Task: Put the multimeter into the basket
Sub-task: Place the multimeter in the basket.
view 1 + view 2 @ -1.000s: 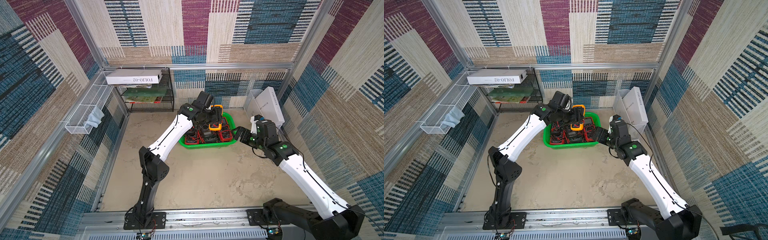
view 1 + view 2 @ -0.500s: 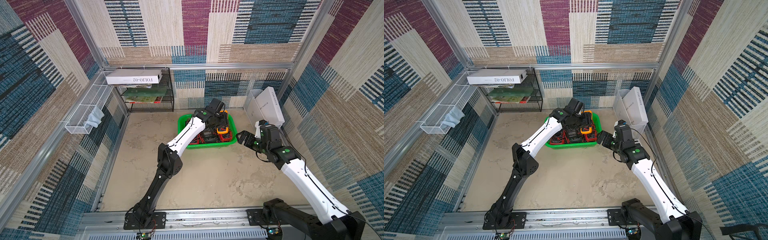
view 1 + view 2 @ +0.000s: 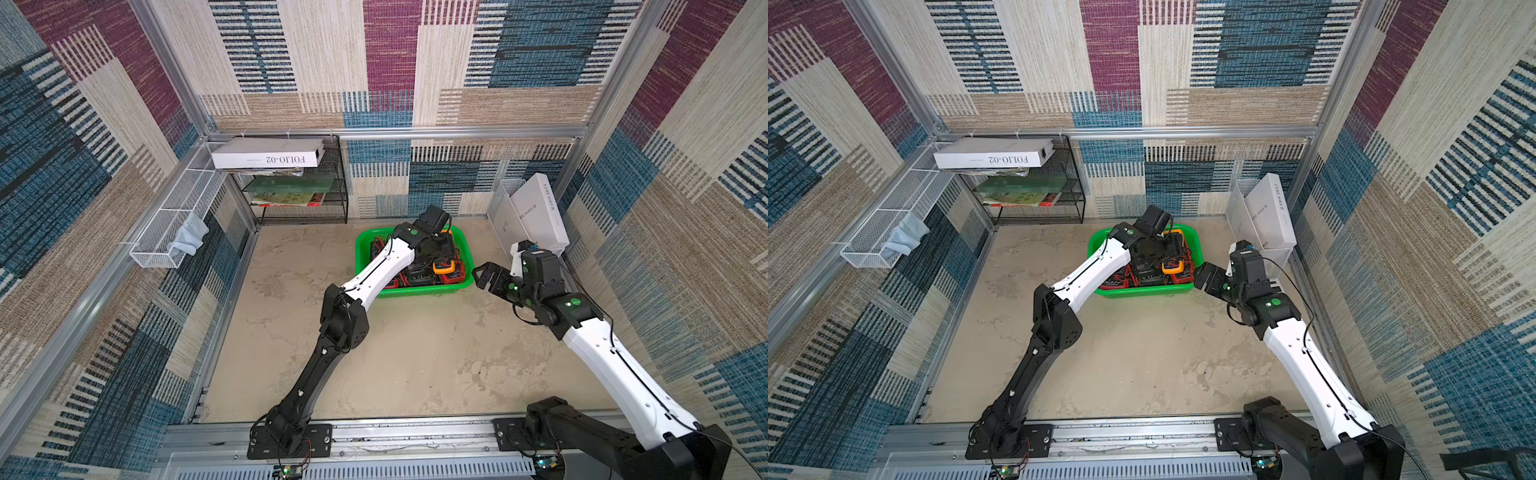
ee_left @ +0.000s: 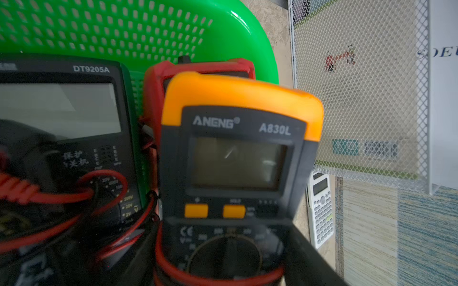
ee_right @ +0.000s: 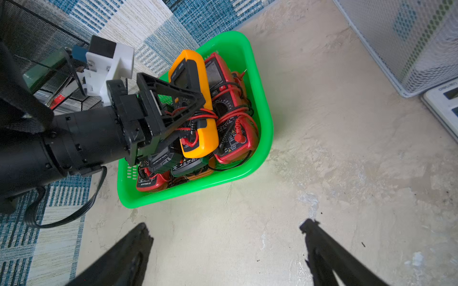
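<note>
My left gripper (image 5: 195, 117) is crowded inside the green basket (image 5: 267, 128): the orange multimeter (image 5: 198, 141) between its fingers (image 5: 199, 99), red meters (image 5: 235, 143) and looped leads (image 5: 229, 118) packed close. Before my right gripper (image 5: 226, 225), bare floor (image 5: 322, 173) lies open to the basket; a mesh bin (image 5: 409, 49) and calculator (image 5: 443, 99) bound one side.

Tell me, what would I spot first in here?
The bright green basket at the back of the sandy floor, piled with other multimeters. An orange multimeter lies on top, with the left gripper around it. The right gripper hovers open beside the basket.
</note>
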